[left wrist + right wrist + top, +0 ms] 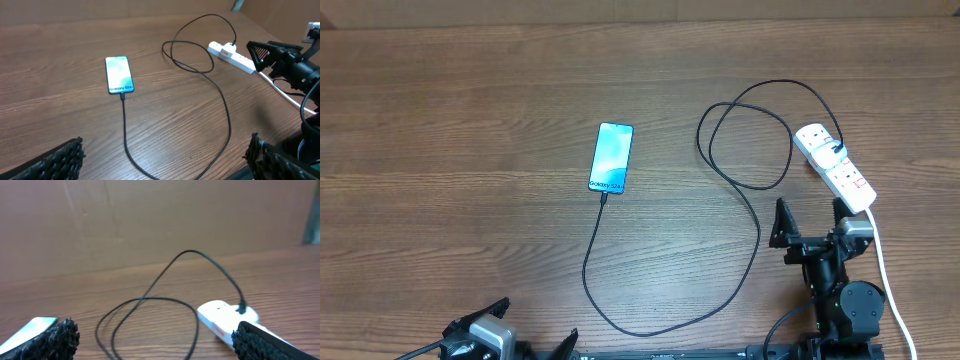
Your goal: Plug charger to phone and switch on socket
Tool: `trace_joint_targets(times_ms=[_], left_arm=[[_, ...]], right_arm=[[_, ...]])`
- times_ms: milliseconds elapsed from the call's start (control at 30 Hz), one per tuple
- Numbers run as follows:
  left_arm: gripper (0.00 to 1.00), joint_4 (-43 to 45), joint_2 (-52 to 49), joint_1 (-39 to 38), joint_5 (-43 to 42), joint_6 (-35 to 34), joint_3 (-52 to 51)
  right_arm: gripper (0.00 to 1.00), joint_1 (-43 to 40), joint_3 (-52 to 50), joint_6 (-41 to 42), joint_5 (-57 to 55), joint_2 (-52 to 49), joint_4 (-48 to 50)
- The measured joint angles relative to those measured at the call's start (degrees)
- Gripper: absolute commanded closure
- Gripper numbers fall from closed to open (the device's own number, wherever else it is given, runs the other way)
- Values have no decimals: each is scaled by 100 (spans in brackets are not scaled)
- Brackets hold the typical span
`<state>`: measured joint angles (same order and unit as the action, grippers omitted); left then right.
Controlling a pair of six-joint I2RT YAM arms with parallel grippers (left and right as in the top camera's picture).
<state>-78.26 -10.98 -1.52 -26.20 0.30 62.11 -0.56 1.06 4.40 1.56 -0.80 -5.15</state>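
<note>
The phone [611,157] lies flat mid-table with its screen lit; the left wrist view shows it too [119,75]. The charger, a thin black cable [757,225], meets the phone's lower edge, sweeps toward the front edge, loops once and ends in a plug standing in the socket [835,165], a white strip at the right. My right gripper [810,218] is open just in front of the socket [225,317], with only table and a cable loop [150,300] between its fingers. My left gripper [525,330] is open at the front edge, well short of the phone, above a bend of the cable [125,135].
A thick white cord [885,270] runs from the socket toward the front right, past the right arm's base [850,300]. A brown cardboard wall [150,220] stands behind the table. Bare wood lies left of the phone.
</note>
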Motion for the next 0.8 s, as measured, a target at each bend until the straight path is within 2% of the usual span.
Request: trace_joint_targets(times_ms=[800], left_arm=[[0,0,0,0,0,0,0]], right_arm=[[0,-22,0,-144,-50,0,2]])
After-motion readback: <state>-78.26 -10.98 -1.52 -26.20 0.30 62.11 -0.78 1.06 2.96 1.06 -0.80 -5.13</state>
